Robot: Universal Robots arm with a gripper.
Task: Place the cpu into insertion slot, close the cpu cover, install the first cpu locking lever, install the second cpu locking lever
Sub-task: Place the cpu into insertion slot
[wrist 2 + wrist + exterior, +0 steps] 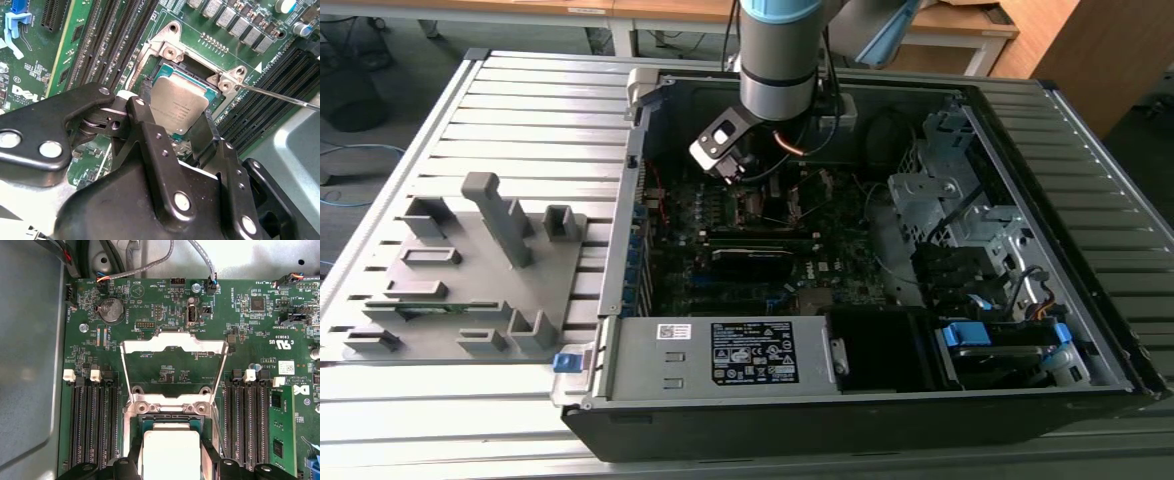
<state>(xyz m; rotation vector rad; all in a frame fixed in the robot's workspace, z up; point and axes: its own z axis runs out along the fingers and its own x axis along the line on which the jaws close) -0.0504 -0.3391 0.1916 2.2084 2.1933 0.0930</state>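
With the jaws of the gripper (175,120) pinching the cpu (178,102) at the slot (167,55), and the cover (175,342) standing open, a slight skew or an early release could drop it crooked and damage the slot, while the jaws hide its near edge and whether it sits home.

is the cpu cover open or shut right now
Open. In the first wrist view the cpu cover is flipped back off the insertion slot, green board showing through its window.
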